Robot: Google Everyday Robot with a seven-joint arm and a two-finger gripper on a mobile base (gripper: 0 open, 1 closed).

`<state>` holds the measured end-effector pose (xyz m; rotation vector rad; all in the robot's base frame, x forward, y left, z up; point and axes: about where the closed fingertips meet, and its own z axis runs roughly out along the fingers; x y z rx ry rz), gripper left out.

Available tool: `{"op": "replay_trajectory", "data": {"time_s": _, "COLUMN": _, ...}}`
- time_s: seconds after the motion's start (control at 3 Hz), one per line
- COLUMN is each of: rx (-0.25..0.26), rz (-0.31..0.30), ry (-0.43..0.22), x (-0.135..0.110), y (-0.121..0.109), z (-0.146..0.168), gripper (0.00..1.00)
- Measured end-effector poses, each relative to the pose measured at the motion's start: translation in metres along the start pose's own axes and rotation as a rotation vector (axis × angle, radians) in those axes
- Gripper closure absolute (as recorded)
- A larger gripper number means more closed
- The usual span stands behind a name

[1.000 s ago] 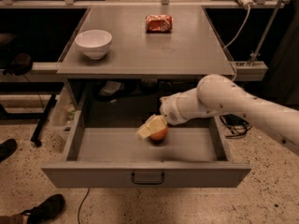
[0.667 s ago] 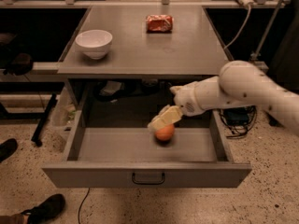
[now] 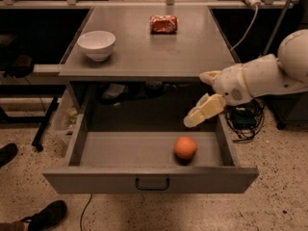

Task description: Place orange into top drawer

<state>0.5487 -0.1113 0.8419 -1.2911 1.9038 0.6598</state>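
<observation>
Grey top drawer (image 3: 96, 179) stands open; orange (image 3: 185, 147) lies inside, right of centre. Hand (image 3: 195, 100) hangs above it, not touching, fingers apart, empty.

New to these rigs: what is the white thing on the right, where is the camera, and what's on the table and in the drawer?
That is a robot arm reaching in from the right. Its two-finger claw hangs open above the right side of the pulled-out drawer, holding nothing. The single camera looks down from in front. An orange lies in the drawer, front right. On the table stand a white bowl and a red snack bag.
</observation>
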Motion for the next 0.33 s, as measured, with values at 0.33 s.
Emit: {"op": "replay_trajectory", "data": {"time_s": 0.33, "rx": -0.039, "rz": -0.003, "ry": 0.017, "x": 0.0026, "y": 0.0097, "z": -0.0012, "gripper": 0.00}}
